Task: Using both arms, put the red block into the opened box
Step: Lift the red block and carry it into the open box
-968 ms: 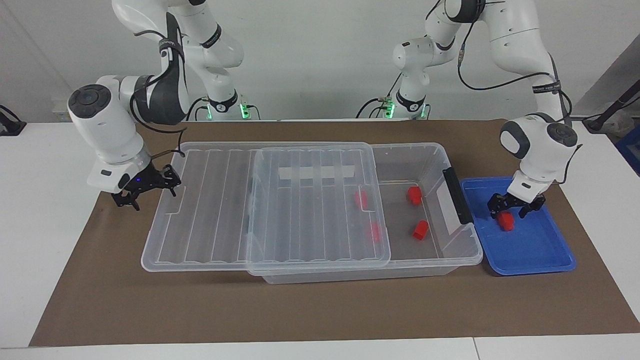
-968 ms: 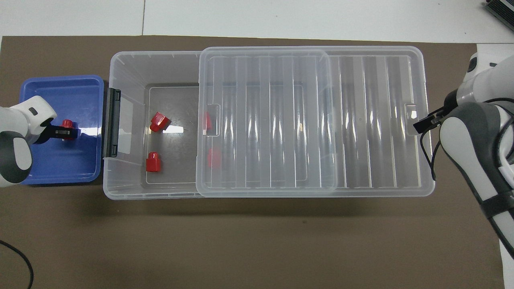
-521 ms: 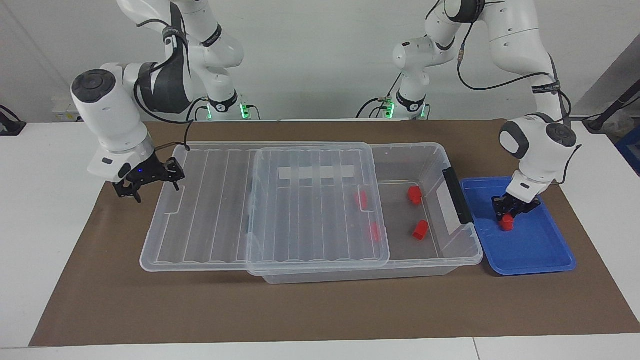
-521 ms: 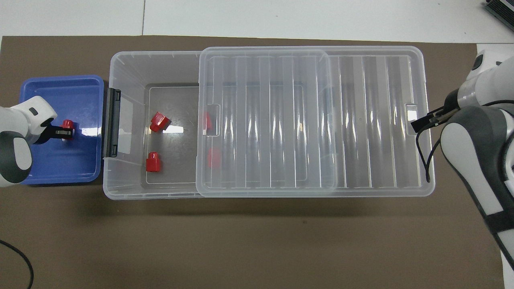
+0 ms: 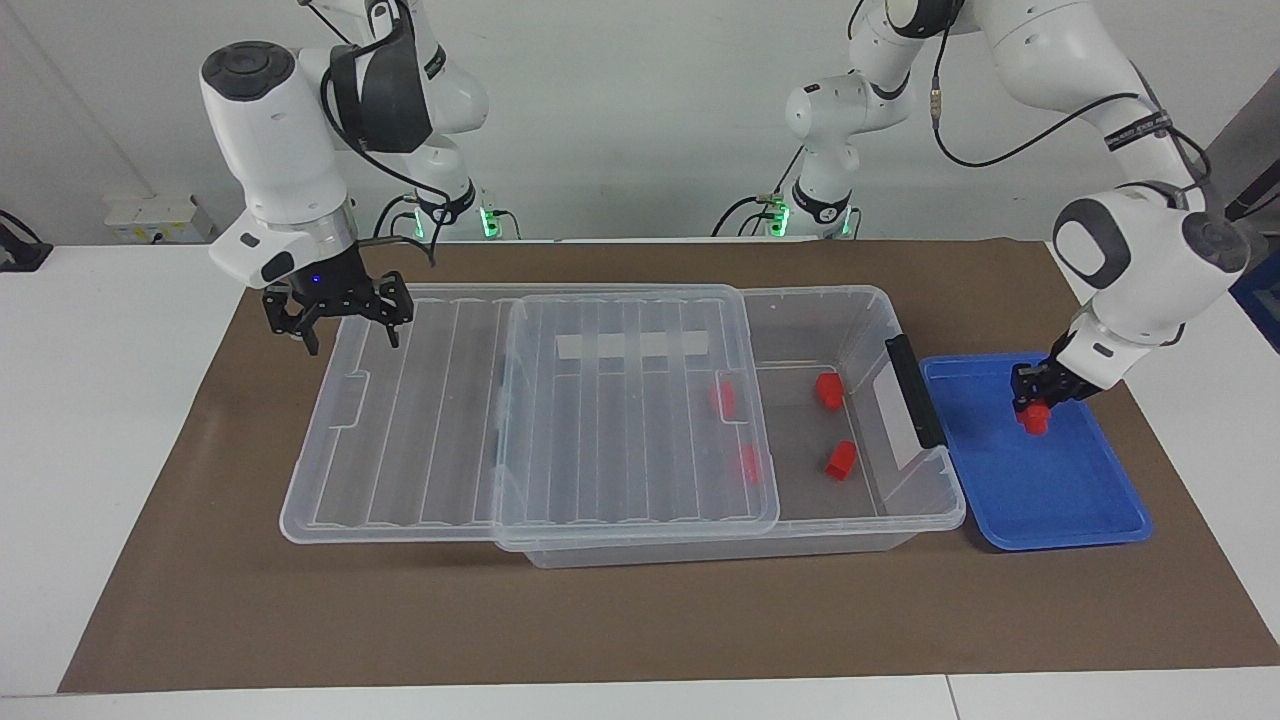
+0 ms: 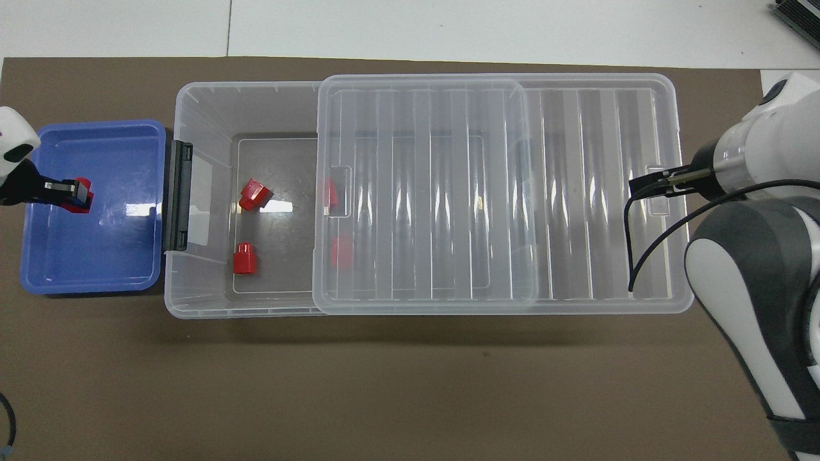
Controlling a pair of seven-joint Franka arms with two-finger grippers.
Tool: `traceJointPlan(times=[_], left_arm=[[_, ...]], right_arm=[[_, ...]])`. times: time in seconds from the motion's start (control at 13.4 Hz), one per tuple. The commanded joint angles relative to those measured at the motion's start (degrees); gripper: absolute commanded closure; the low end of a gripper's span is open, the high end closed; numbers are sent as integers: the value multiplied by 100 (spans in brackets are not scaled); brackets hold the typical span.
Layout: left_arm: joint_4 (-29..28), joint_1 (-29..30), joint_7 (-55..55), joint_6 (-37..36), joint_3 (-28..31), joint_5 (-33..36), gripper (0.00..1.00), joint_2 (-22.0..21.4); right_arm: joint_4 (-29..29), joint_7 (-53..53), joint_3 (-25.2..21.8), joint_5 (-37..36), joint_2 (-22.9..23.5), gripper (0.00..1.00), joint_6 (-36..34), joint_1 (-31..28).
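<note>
While the right gripper (image 5: 340,318) hangs wide open over the slid-back ribbed lid (image 5: 420,400), the left gripper (image 5: 1038,400), clamped on the small red plastic block (image 5: 1035,420), holds it over the blue tray (image 5: 1060,500), the clear plastic box's (image 5: 850,320) uncovered end lying just beside, toward the right arm.

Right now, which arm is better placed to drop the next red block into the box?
Left. Its tool is shut on the red block over the blue tray, beside the box's uncovered end. The right tool hangs open over the slid-back lid.
</note>
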Motion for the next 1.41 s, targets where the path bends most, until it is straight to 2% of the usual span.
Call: traceJointPlan(times=[0.0,0.15,0.3,0.6,0.67,0.82,0.89,0.97,1.34], left_arm=[[542,-285,-891,-916,-51,-205,100,-188],[692,-855,-2242,-1103,-69,-222,100,-285],[710,-1471,-3369,-1112,-87,-205,100,-355],[518,-2465,-4752,-972,-78,-135,100,-443],[230,-2563,-4815,-719,-87,-39,100,-557],[-988,-2834,-4938,359,-78,15,100,-1012],[-1578,-2853,-5035,887,-78,163,100,-1241],[-1879,-2854,-5018,1162,-87,208,100,-1339],[-2233,-2792,-4904,1549,-87,208,100,-1375]], right_arm=[[412,749,14,130,0,0,-388,44],[395,1268,6,542,-183,0,-634,36],[351,1376,6,552,-281,0,-916,1],[438,1315,-3,457,-264,0,-1163,-26],[578,1314,-3,404,-194,0,-1250,-26],[973,1314,-3,307,-53,0,-1400,9],[1010,1314,6,298,-27,0,-1470,-26],[993,1314,-3,298,8,0,-1549,-26],[878,1314,-21,403,-62,0,-1514,-87]])
